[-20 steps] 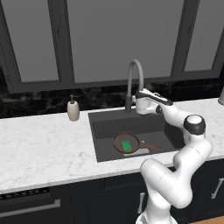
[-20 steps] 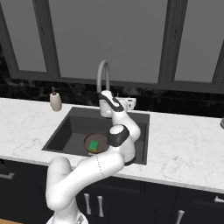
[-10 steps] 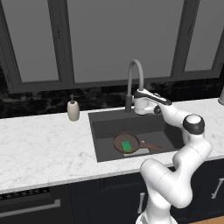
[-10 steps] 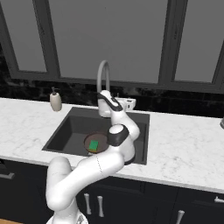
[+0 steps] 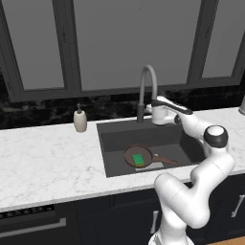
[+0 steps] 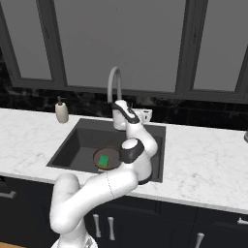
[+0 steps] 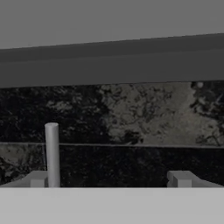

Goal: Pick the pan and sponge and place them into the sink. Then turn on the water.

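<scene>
Left base view, gripper (image 5: 152, 111) released beside faucet (image 5: 147, 91), soap dispenser (image 5: 80, 119) well apart

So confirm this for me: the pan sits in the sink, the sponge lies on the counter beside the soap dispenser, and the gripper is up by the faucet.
Not quite. The sponge lies inside the pan, in the sink, as the left base view shows. The rest stands: the gripper is by the faucet.

A beige soap dispenser (image 5: 80, 119) stands on the white marble counter (image 5: 43, 162) below dark windows (image 5: 110, 43).
</scene>
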